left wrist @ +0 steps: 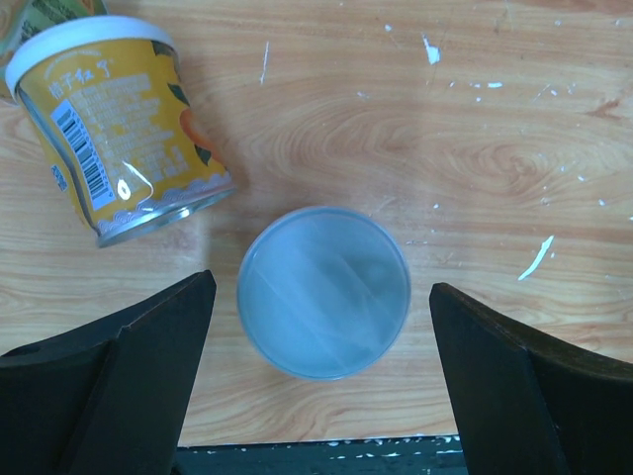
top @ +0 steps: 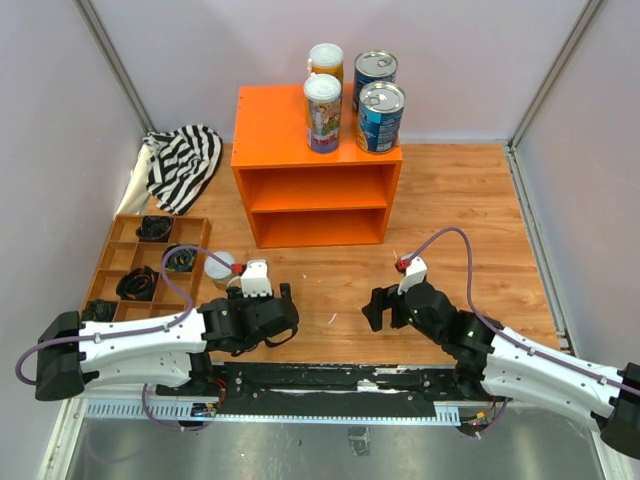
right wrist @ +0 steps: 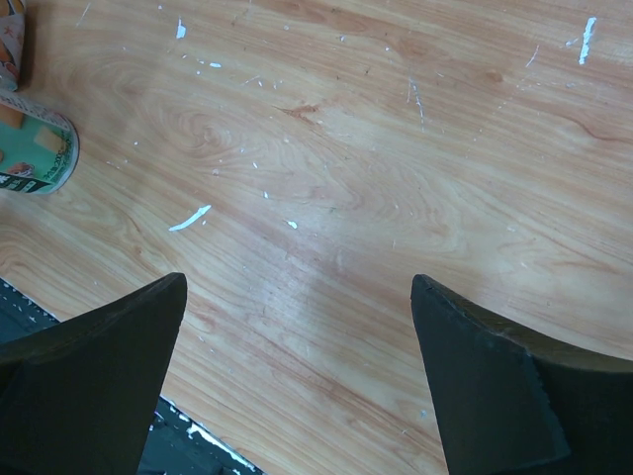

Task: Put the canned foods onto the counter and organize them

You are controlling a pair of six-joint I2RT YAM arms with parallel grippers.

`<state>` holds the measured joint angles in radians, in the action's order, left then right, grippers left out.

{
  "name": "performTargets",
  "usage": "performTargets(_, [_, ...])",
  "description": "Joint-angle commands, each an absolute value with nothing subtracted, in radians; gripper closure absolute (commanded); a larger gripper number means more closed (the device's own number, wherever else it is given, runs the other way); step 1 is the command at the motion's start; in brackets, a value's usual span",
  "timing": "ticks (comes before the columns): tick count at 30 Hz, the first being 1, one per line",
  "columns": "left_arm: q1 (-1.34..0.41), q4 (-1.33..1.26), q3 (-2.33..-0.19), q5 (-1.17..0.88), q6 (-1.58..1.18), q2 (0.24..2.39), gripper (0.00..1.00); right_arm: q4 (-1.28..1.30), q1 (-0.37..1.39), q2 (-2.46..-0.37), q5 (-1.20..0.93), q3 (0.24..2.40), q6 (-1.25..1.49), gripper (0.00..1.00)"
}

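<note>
Four cans are seen on the flat top of the orange counter (top: 270,130), grouped toward its right side. Two blue-labelled cans (top: 380,118) with silver tops are placed one behind the other at the right. A tall slim can (top: 322,112) is set just left of them, with a yellowish can (top: 325,62) behind it. The inner shelf is seen bare.

The left tool (left wrist: 321,287) is held low over the wooden tabletop (left wrist: 475,148), fingers spread wide apart. A white-lidded can (left wrist: 324,292) is seen upright between the fingers, with a gap on each side and no contact. A yellow can (left wrist: 119,139) is seen lying on its side just beyond, to the upper left, near the upright one but apart from it.

The right tool (right wrist: 299,282) is also spread apart, with only bare tabletop between the fingers. A green-labelled can (right wrist: 35,148) is cut off at the left edge of the right wrist view; its pose cannot be told.

A brown tray (top: 105,262) and a striped cloth (top: 185,160) are seen left of the counter.
</note>
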<state>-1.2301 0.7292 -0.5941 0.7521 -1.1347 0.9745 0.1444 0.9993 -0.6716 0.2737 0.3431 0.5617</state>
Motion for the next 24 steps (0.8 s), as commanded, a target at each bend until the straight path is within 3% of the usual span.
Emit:
performTargets(1, [-1.268,0.686,-0.542,0.81,-1.196,0.94,0.05,0.106,1.012,-0.69,0.283,0.344,0.561,0.04])
performTargets(24, [-1.493,0.558,-0.385,1.135,-1.498,1.069,0.04,0.095,1.013,-0.696,0.284,0.332,0.56,0.04])
